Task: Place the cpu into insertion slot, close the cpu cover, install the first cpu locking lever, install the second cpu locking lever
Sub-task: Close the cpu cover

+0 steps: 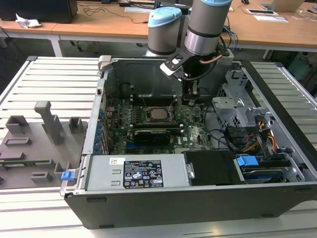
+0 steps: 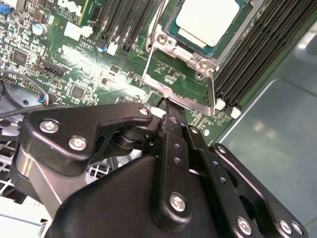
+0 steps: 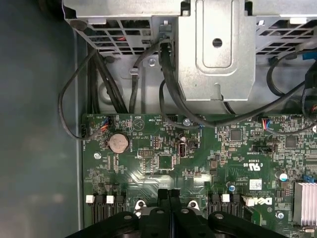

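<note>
The cpu (image 2: 208,20) lies flat in the insertion slot (image 2: 172,30), its pale metal top showing; the exterior view has it mid-board (image 1: 157,115). The cpu cover (image 2: 193,104) stands raised off the slot, green board visible through its cut-out. A thin locking lever (image 2: 212,91) rises beside the cover. My gripper (image 2: 172,106) is shut, its tips right at the cover's free edge; I cannot tell if the thin plate is pinched. In the exterior view the gripper (image 1: 189,101) hangs just to the right of the cpu. The first wrist view shows the shut gripper (image 3: 170,194) over the board.
Black memory slots (image 2: 257,44) flank the slot. A black card (image 1: 156,134) lies in front of the cpu, then the power supply (image 1: 133,173). A metal drive cage (image 1: 237,109) and cables (image 1: 257,139) fill the exterior view's right. A coin battery (image 3: 119,143) sits on the board.
</note>
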Available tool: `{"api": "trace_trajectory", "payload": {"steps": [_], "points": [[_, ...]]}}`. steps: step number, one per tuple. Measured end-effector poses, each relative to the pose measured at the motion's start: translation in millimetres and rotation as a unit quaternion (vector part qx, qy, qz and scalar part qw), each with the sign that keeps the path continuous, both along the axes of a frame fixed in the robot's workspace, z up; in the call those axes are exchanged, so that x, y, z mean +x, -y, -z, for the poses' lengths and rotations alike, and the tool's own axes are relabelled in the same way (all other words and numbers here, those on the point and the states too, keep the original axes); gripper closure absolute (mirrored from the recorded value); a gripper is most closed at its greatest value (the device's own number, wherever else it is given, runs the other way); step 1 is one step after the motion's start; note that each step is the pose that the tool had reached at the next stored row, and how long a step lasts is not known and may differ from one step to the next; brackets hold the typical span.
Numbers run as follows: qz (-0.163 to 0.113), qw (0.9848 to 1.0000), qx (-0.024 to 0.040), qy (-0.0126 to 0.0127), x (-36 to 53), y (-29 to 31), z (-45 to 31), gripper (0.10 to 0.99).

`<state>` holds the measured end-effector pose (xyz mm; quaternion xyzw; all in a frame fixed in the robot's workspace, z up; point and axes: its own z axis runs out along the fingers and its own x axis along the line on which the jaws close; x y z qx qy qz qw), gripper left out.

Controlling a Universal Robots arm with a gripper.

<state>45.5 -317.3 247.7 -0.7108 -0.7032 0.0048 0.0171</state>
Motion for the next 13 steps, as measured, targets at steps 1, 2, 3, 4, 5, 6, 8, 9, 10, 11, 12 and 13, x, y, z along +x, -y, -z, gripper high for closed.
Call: {"api": "trace_trajectory", "payload": {"steps": [1, 2, 3, 4, 5, 6, 8, 9, 10, 11, 12, 13], "points": [[0.0, 1.0, -0.0001, 0.0003, -1.1, 0.0, 0.1, 0.98], [0.0, 1.0, 0.0, 0.0006, -2.2, 0.0, 0.4, 0.98], [0.0, 1.0, -0.0001, 0.0012, -3.4, 0.0, 0.5, 0.98], [0.0, 1.0, -0.0002, 0.0022, -5.5, 0.0, 0.6, 0.98], [0.0, 1.0, -0.0001, 0.0034, -8.0, 0.0, 0.9, 0.98], [0.0, 1.0, 0.0, 0.0048, -11.1, 0.0, 1.4, 0.98], [0.0, 1.0, -0.0001, 0.006, -14.8, 0.0, 2.1, 0.98], [0.0, 1.0, -0.0001, 0.0064, -16.2, 0.0, 2.3, 0.98], [0.0, 1.0, -0.0001, 0.0068, -18.3, 0.0, 2.6, 0.98], [0.0, 1.0, -0.0001, 0.0074, -21.3, 0.0, 2.9, 0.98], [0.0, 1.0, -0.0001, 0.0079, -24.8, 0.0, 3.2, 0.98], [0.0, 1.0, -0.0001, 0.0084, -27.9, 0.0, 3.5, 0.98]]}}
